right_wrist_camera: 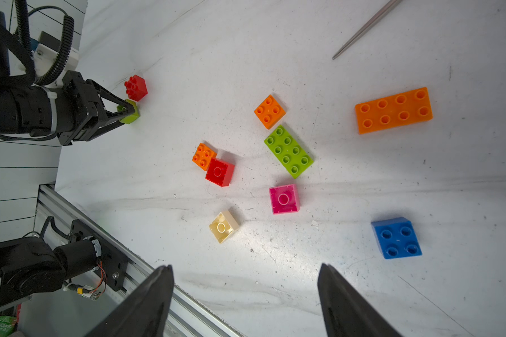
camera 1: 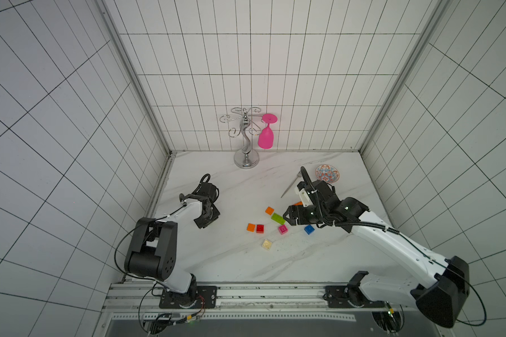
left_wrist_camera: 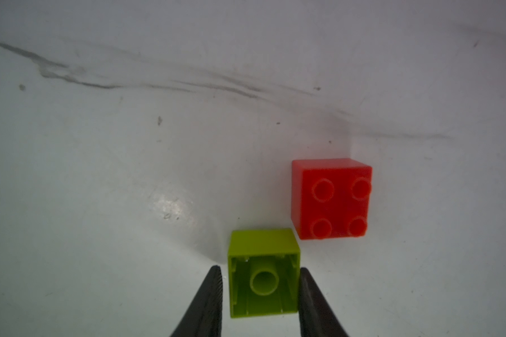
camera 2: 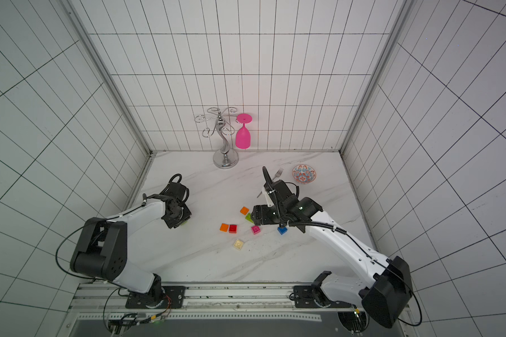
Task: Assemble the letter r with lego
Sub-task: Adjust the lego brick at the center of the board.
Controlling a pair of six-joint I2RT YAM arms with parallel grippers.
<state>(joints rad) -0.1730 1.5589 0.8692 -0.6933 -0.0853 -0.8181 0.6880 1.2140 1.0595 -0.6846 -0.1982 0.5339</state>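
Hovering over the brick cluster on the marble worktop (camera 1: pixel 216 262), right claw (right_wrist_camera: pixel 246 267) has its jaws wide apart, nothing between them. Left claw (left_wrist_camera: pixel 260 268) sits low at the worktop's left side, jaws narrowed round the lime square brick (left_wrist_camera: pixel 263 242). One finger (left_wrist_camera: pixel 313 303) touches its side and a thin gap shows at the other, so can't tell if the grip is firm. That brick lies studs down on the worktop, hollow underside facing the wrist camera. Red square brick (left_wrist_camera: pixel 332 198) is studs up just beside it, not touching.

Back wall: chrome glass stand (camera 1: pixel 247 157) with a pink wine glass (camera 1: pixel 265 138) hung upside down. Patterned bowl (camera 1: pixel 327 173) back right, fork (camera 2: pixel 278 173) near it.

Orange long brick (right_wrist_camera: pixel 393 110) and lime long brick (right_wrist_camera: pixel 288 151) are studs up, apart. Blue square brick (right_wrist_camera: pixel 396 237) is studs up, apart from the rest. Orange square brick (right_wrist_camera: pixel 269 111) is studs up, just beside the lime long brick's end. Pink square brick (right_wrist_camera: pixel 284 199), cream square brick (right_wrist_camera: pixel 224 227) and second red square brick (right_wrist_camera: pixel 219 172) are studs down. Second orange square brick (right_wrist_camera: pixel 204 156) touches that red one.
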